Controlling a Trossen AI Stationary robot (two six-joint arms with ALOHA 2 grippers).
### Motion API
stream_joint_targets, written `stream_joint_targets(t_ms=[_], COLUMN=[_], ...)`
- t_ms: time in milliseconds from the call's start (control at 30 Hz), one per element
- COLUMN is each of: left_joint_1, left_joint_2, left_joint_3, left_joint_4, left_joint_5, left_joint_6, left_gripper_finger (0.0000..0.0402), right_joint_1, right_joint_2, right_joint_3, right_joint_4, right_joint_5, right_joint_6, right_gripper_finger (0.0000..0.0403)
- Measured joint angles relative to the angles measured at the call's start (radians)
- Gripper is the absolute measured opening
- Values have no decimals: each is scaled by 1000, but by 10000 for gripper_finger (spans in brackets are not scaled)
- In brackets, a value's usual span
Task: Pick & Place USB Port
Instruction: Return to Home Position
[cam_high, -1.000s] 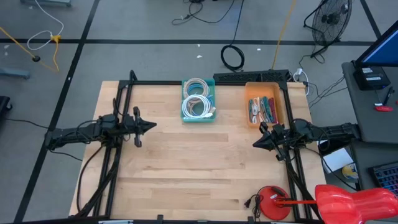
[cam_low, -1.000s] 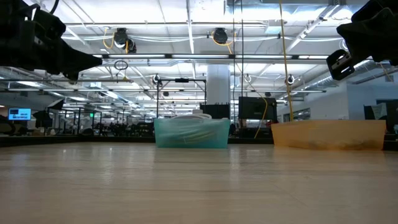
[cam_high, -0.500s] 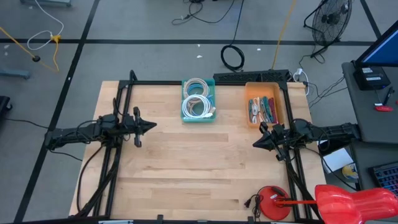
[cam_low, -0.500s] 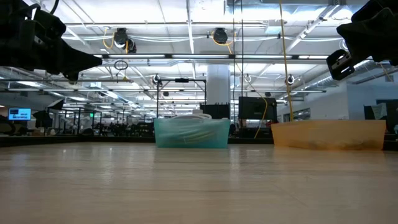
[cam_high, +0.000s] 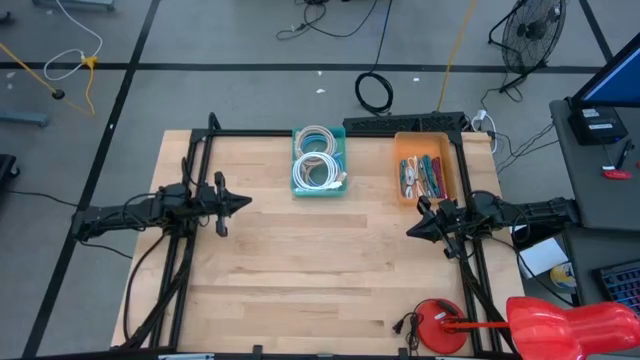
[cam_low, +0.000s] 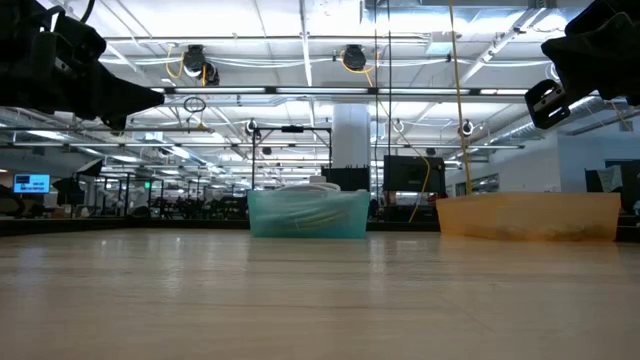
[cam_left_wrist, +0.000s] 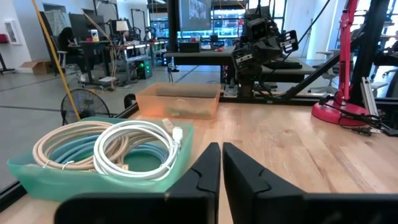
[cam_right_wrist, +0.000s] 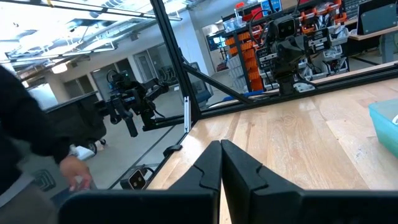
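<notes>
From above, small hand tools (cam_high: 424, 176) are lying in the orange bin (cam_high: 397, 170) at one o'clock; the low view is showing only its wall. The left tool (cam_high: 241, 202) and right tool (cam_high: 410, 230) are hovering closed above the wooden desk (cam_high: 300, 270).

The bench (cam_high: 300, 270) carries two bins: one green bin (cam_low: 307, 215), one orange bin (cam_low: 528, 217). The green one holds three coiled cables: one beige cable (cam_left_wrist: 46, 144), one blue cable (cam_left_wrist: 146, 157), one white cable (cam_left_wrist: 140, 127).
</notes>
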Motion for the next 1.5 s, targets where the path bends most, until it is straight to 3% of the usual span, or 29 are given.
stream_joint_targets(t_ms=[767,967,1500], left_joint_1=[0,0,0], left_joint_2=[0,0,0], left_joint_3=[0,0,0], left_joint_4=[0,0,0], left_joint_5=[0,0,-1], left_joint_6=[0,0,-3], left_gripper_finger=[26,26,26], right_joint_1=[-91,-122,-184], right_joint_2=[0,-1,-4], right_joint_3=[0,0,0], right_joint_4=[-1,-47,-60], right_joint_5=[-1,1,2], right_joint_6=[-5,-249,-323], right_gripper_finger=[0,0,0])
